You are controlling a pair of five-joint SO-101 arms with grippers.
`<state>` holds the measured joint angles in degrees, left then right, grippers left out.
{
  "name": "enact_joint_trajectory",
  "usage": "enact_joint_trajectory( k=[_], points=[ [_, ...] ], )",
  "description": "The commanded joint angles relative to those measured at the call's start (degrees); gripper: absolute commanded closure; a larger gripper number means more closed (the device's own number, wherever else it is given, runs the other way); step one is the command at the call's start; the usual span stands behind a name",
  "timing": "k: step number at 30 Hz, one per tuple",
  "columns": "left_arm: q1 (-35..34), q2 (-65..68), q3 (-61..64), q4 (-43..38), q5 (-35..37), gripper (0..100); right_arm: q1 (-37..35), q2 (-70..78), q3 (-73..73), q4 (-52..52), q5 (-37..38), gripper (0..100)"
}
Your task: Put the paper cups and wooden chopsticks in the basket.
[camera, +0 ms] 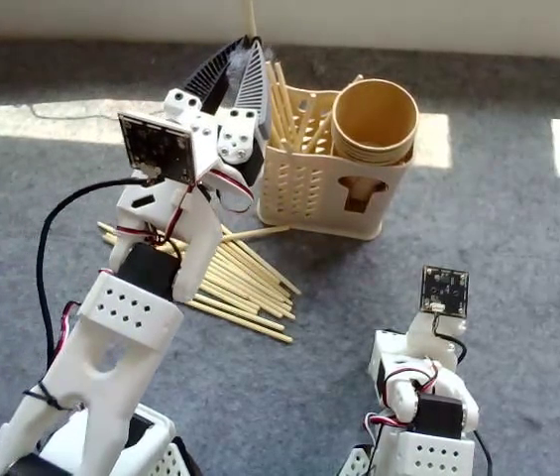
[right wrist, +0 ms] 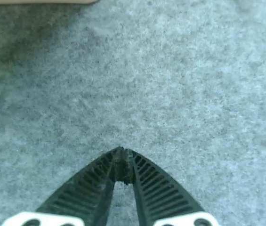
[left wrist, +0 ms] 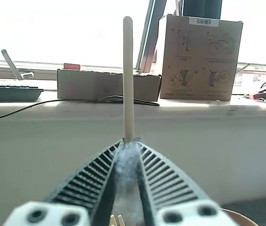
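Note:
My left gripper [camera: 248, 48] is raised just behind the cream slotted basket [camera: 304, 183], shut on one wooden chopstick [left wrist: 128, 75] that stands straight up from the fingertips [left wrist: 125, 140]. Stacked paper cups [camera: 375, 121] sit in the basket's right half, and several chopsticks [camera: 284, 104] lean in its left half. More chopsticks [camera: 240, 283] lie in a loose pile on the grey carpet beside the left arm. My right gripper [right wrist: 122, 154] is shut with nothing in it, low over bare carpet at the front right.
A white wall and a windowsill with cardboard boxes [left wrist: 199, 56] and a cable rise behind the basket. The folded right arm [camera: 423, 397] stands at the front right. Bare carpet [camera: 498, 228] lies to the right of the basket.

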<state>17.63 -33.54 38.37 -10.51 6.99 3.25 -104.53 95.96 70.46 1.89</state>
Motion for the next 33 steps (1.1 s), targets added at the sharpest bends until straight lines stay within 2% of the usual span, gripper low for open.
enact_joint_trajectory(
  k=[1,4,23,26,33],
  points=[
    [0.22,7.16,-2.68,-3.08,-0.44,99,-0.57,-0.66,5.93,0.4,0.53,99.3],
    [0.13,10.33,-4.09,-3.34,-0.26,99,-0.57,-0.66,5.93,0.4,0.53,99.3],
    [0.57,10.33,-8.31,-2.81,-0.09,99,-0.57,-0.66,5.93,0.4,0.53,99.3],
    [0.48,8.84,-9.01,0.62,-0.09,99,-0.57,-0.66,5.93,0.4,0.53,99.3],
    [0.13,-2.77,-8.92,15.3,-0.26,99,-0.57,-0.66,5.93,0.4,0.53,99.3]
  ],
)
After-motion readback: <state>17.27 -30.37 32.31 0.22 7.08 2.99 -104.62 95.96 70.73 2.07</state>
